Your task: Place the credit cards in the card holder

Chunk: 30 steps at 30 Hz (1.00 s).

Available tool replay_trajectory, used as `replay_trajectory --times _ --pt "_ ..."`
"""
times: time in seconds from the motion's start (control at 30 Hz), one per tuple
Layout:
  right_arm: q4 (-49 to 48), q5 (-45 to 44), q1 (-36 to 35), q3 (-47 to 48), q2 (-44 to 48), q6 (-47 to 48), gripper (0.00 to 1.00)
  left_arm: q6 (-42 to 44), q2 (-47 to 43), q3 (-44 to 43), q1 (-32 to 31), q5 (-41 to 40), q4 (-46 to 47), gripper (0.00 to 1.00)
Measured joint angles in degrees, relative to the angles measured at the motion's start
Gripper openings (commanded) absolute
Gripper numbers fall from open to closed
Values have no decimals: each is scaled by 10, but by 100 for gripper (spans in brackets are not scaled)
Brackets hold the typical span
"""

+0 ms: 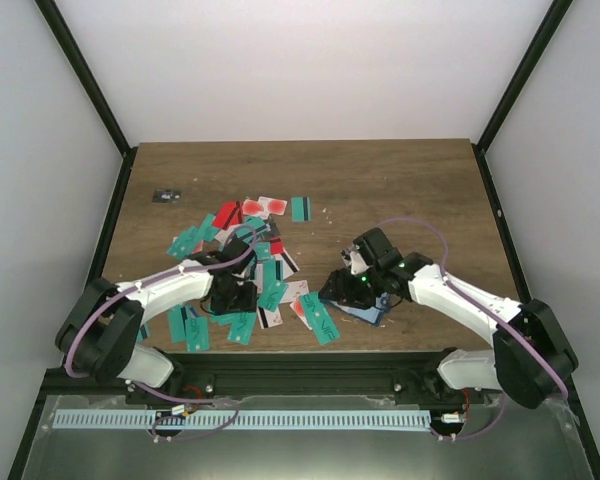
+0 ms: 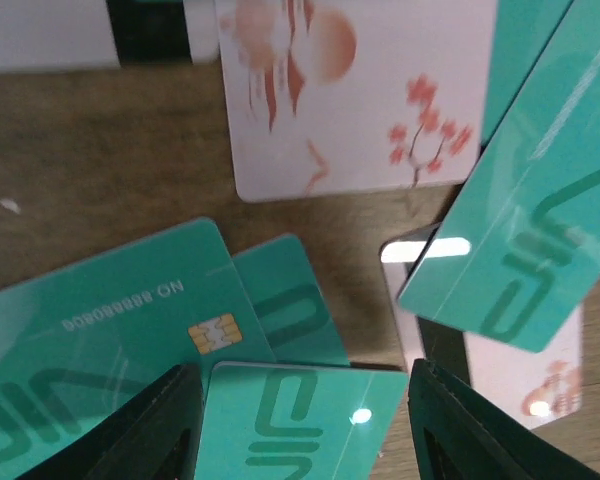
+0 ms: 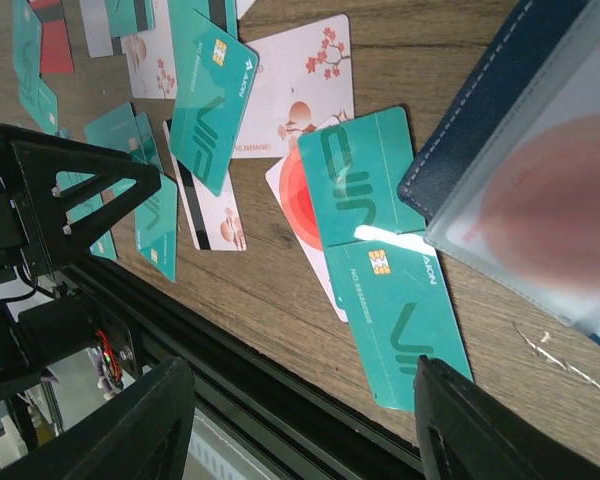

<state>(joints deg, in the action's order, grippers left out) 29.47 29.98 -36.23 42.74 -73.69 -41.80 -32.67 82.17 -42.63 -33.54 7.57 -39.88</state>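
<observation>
Most cards (image 1: 260, 270) lie scattered mid-frame on the table (image 1: 400, 180); the card holder (image 3: 480, 110) seems to hold one. Both arms' jaws stand spread.

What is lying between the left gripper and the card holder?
Several loose credit cards, teal and white, lie on the table there, seen in the top view.

I read even, diffuse light in the top view; shadows on the table (image 1: 380, 180) are soft. In the left wrist view the credit cards (image 2: 300, 420) carry small glare spots and slight blur. In the right wrist view the card holder (image 3: 472, 130) is in focus.
</observation>
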Motion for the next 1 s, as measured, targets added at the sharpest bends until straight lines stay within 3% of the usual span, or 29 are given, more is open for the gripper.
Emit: replay_trajectory --times 0.57,0.83,1.0 --pt "0 2 0 -44 48 4 62 -189 10 16 -190 -64 30 58" --pt "-31 28 -5 -81 53 -9 62 -240 3 16 -207 -81 15 61" --pt "-93 31 -70 -102 65 -56 61 -245 -2 15 -208 -84 -27 59"
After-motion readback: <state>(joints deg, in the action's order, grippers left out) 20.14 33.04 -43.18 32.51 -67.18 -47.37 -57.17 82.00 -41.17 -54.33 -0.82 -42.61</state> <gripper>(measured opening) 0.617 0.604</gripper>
